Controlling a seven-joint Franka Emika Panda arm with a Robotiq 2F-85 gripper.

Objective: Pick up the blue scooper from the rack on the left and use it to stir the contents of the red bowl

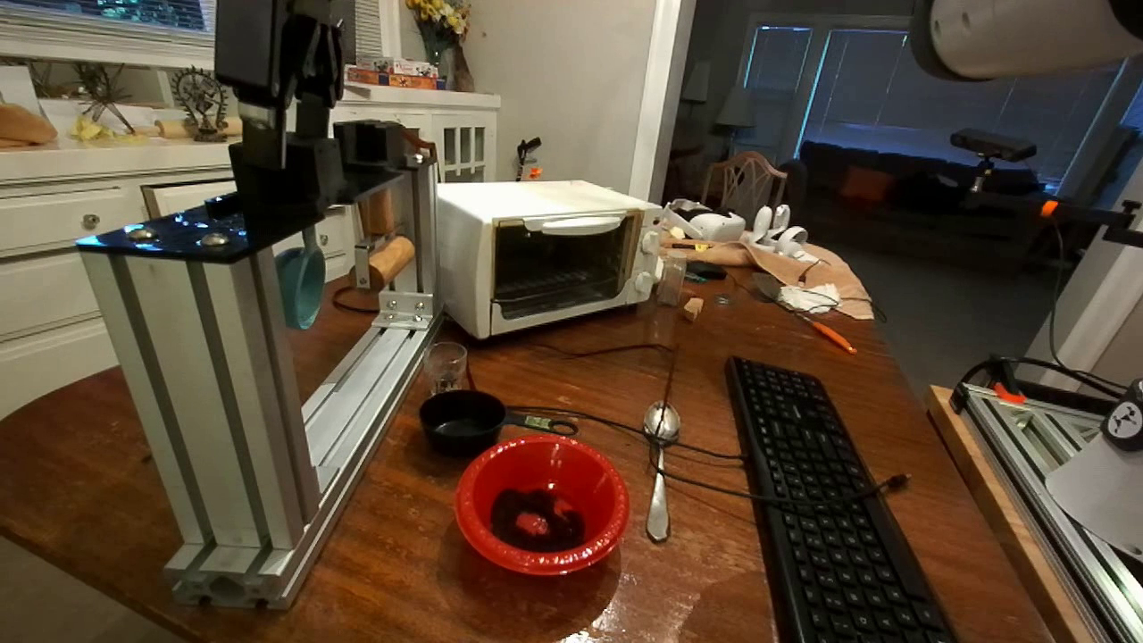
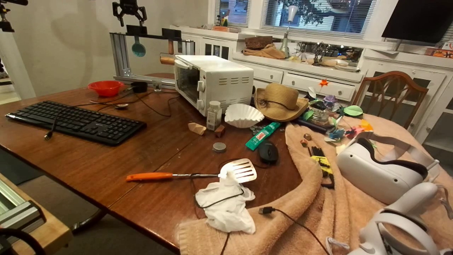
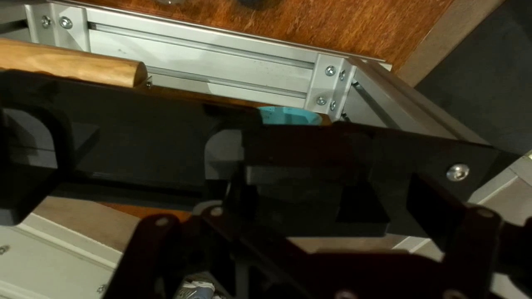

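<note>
Plainly, the end effector gapes wide above the rack, contact unclear.

Lower than the tool, we see a white, boxy, glass-doored toaster oven; farther from the tool, a long black plastic keyboard; well apart, an orange-handled slotted spatula and white plastic VR headset.

Hand pts approx. straight dn w/ jaws spread wide.
</note>
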